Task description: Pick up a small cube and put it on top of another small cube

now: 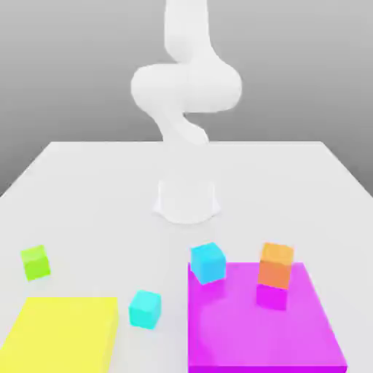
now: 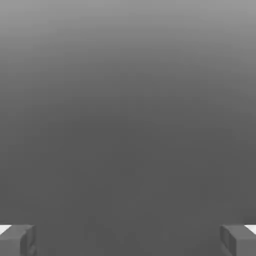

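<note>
white counter [image 1: 248, 175], orange cube stacked on a magenta cube; jaws [image 2: 128, 241] wide apart. reaching seems first: the next move calls for lowering toward the turquoise cube [image 1: 145, 309], left of the magenta block [image 1: 255, 328] in the exterior view.

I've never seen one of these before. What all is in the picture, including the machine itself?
Lime-green cube: one, on the table, exterior view's left
Turquoise cube: one, on the table between the two slabs
Sky-blue cube: one, at the magenta slab's far left corner
Orange cube: one, on top of a magenta cube on the magenta slab
Yellow slab: one, near left
Magenta slab: one, near right
Table: one, white, under everything
Robot arm: one, white, standing behind the cubes
Gripper: one, two grey fingers, spread open
</note>
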Controlling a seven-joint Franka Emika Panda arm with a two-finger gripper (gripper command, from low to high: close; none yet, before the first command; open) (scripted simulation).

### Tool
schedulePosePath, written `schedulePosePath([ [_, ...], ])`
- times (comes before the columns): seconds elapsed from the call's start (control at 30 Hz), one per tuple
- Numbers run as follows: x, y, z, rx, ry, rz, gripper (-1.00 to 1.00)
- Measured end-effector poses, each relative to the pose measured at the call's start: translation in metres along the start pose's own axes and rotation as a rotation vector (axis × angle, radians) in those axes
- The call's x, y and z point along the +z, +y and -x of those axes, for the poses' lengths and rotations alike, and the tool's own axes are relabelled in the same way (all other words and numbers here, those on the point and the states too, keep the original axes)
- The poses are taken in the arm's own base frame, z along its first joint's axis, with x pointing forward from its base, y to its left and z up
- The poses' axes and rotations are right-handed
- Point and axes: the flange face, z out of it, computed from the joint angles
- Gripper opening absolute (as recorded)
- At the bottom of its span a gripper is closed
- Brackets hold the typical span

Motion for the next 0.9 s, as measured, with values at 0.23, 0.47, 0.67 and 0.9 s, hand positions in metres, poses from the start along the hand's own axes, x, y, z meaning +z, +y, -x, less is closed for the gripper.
schedulePosePath([
  [0.23,0.136,0.047,0.004,0.435,-0.18,0.133,0.0],
  [0.47,0.246,0.113,0.038,0.843,-0.229,0.349,0.0],
  [0.67,0.313,0.184,0.074,1.17,-0.143,0.555,0.0],
  [0.9,0.351,0.276,0.106,1.516,0.113,0.748,0.0],
])
